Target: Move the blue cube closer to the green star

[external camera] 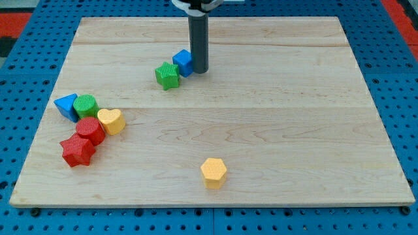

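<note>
Now my tip [198, 70] beside blue cube [183, 61], board [261, 130]

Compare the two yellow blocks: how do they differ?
Shape: the yellow heart is lobed with a point; the yellow hexagon has flat sides.
Place: the heart lies at the view's left; the hexagon lies near the view's bottom, about mid-board.
Neighbours: the heart touches the red cylinder in a cluster; the hexagon stands alone.
Shared: same yellow, similar size, both far from my tip.
</note>
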Motion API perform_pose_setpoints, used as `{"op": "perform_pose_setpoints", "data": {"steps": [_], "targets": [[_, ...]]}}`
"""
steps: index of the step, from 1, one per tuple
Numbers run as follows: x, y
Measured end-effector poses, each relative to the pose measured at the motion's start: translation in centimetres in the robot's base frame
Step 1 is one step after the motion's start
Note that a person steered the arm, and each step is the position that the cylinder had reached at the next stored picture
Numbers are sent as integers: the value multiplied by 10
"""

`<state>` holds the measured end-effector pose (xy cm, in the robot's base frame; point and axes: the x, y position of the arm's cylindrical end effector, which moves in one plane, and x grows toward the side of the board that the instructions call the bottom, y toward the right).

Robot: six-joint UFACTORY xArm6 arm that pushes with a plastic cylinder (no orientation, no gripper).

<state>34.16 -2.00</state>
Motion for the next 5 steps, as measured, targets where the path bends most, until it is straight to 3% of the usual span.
{"op": "perform_pose_setpoints", "data": {"steps": [2, 5], "targets": [[-49, -1], [12, -32]]}}
